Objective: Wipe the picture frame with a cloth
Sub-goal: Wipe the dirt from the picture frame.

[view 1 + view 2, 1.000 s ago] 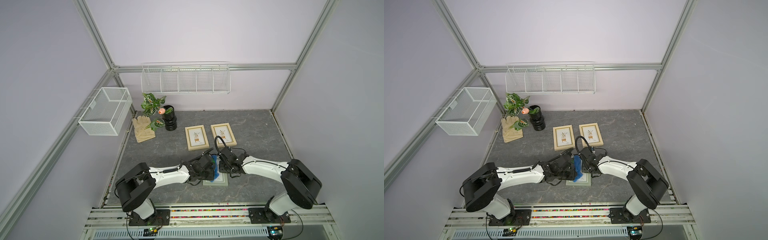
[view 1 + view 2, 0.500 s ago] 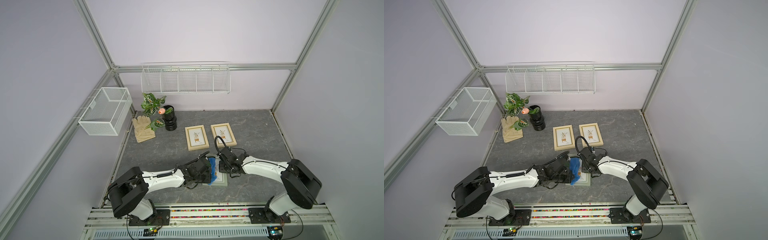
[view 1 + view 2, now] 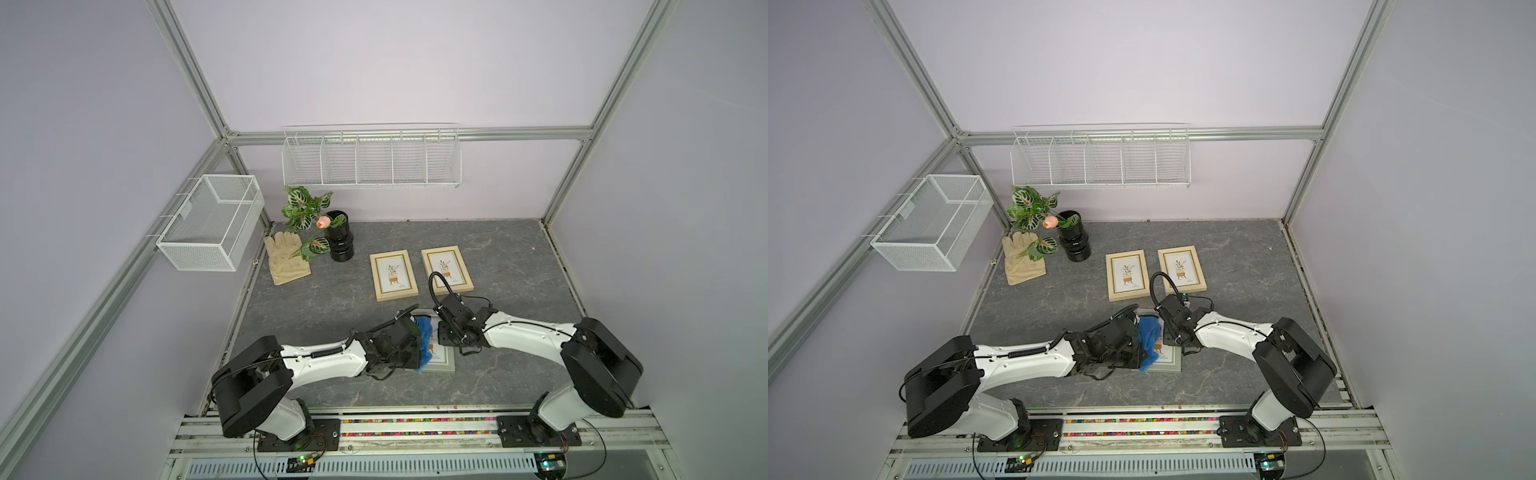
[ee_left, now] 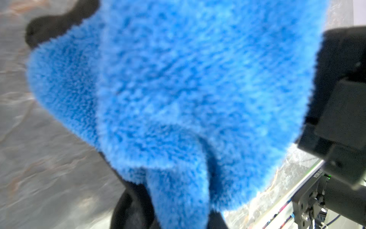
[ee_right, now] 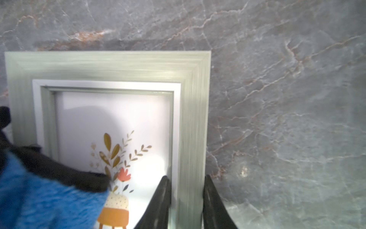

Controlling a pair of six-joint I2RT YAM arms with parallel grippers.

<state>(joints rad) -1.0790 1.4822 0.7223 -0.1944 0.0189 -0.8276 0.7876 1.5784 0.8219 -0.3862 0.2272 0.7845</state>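
Observation:
A grey-green picture frame [image 3: 444, 362] [image 3: 1170, 362] lies near the table's front middle. In the right wrist view, the frame's [image 5: 107, 65] side rail sits pinched between my right gripper's [image 5: 187, 198] black fingers. In both top views the right gripper [image 3: 446, 332] [image 3: 1169, 332] is at the frame's right edge. The plush blue cloth [image 3: 426, 340] [image 3: 1149, 340] drapes over the frame's left half, held in my shut left gripper [image 3: 415, 345] [image 4: 178, 214]. The cloth [image 4: 178, 89] fills the left wrist view and hides most of the left fingers.
Two wooden frames [image 3: 393, 275] [image 3: 446, 269] lie just behind the arms. At the back left stand a black vase with a plant [image 3: 338, 241] and a beige glove [image 3: 286, 257]. A wire basket [image 3: 212, 222] and wire shelf [image 3: 371, 156] hang on the walls.
My left arm has drawn back toward the front left, dragging the cloth a little down the frame toward its near edge. The right arm has stayed still.

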